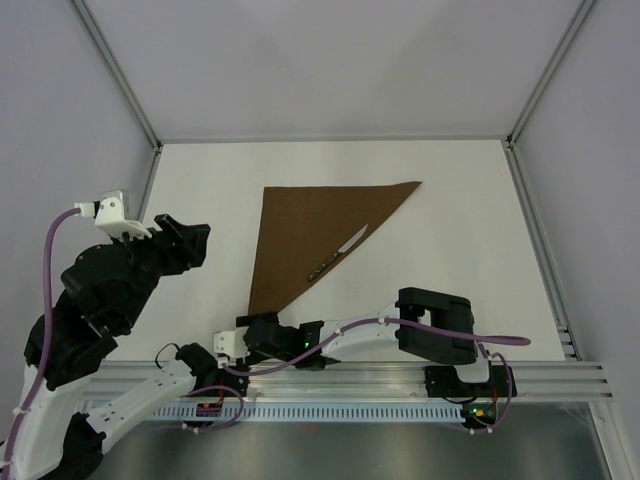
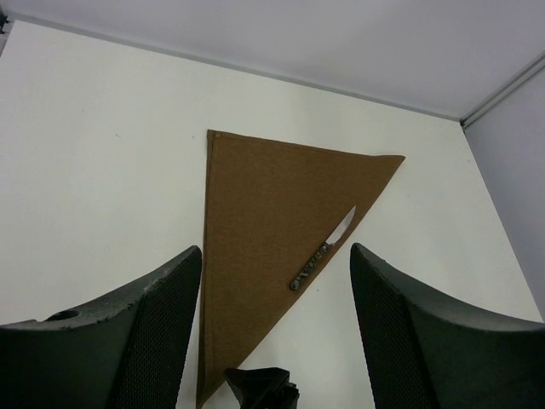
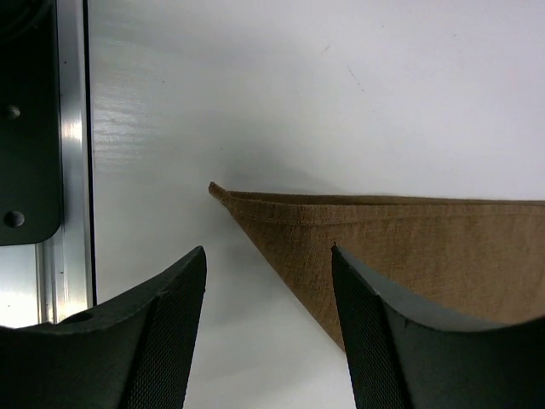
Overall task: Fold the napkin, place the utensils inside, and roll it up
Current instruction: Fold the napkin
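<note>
The brown napkin (image 1: 305, 235) lies folded into a triangle on the white table, its long point toward the near edge. A knife (image 1: 338, 252) with a dark patterned handle rests along the napkin's diagonal edge, also visible in the left wrist view as the knife (image 2: 322, 251) on the napkin (image 2: 255, 221). My right gripper (image 1: 258, 328) sits low at the napkin's near point, open. In its own view, the right gripper (image 3: 268, 256) has that point of the napkin (image 3: 409, 247) just ahead of it, with cloth reaching between the fingers. My left gripper (image 1: 185, 235) hangs open and empty, raised left of the napkin.
An aluminium rail (image 3: 68, 170) runs along the table's near edge, close beside the right gripper. Metal frame posts (image 1: 120, 80) and grey walls bound the table at the back and sides. The right gripper's black tip (image 2: 260, 383) shows at the bottom of the left wrist view.
</note>
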`<state>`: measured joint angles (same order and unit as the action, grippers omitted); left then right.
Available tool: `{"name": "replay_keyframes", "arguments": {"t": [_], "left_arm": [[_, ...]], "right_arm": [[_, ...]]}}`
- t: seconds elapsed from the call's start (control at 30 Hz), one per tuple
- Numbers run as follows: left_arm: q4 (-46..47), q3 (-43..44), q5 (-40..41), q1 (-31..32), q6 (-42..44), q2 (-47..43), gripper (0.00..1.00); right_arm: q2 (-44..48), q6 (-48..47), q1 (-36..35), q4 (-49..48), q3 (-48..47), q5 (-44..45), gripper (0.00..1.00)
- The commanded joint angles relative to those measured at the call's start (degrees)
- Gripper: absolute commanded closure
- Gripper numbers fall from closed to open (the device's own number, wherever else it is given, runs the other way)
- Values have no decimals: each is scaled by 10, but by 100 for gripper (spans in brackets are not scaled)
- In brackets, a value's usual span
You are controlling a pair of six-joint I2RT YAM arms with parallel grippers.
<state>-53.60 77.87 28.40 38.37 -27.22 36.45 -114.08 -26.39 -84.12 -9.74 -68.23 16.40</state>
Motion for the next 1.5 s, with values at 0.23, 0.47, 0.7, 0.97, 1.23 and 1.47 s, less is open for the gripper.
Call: {"name": "replay_keyframes", "arguments": {"t": [0.23, 0.47, 0.7, 0.97, 1.23, 1.47], "left_arm": [[-4, -9, 2, 0, -9, 2, 26], [-4, -11, 2, 0, -9, 13, 26], [-4, -16, -2, 0, -12, 16, 26], [-4, -20, -4, 0, -10, 25, 26], [-2, -33, -6, 0, -10, 27, 27], [2, -40, -8, 0, -9, 25, 27]], "right_arm": [[-33, -31, -14, -49, -26, 35, 37], [-43, -33, -14, -63, -15, 35, 40], [-51, -31, -14, -76, -5, 26, 47], [-58, -31, -8, -80, -2, 14, 57], [-69, -28, -1, -77, -2, 4, 63], [-69, -27, 6, -68, -12, 2, 78]]}}
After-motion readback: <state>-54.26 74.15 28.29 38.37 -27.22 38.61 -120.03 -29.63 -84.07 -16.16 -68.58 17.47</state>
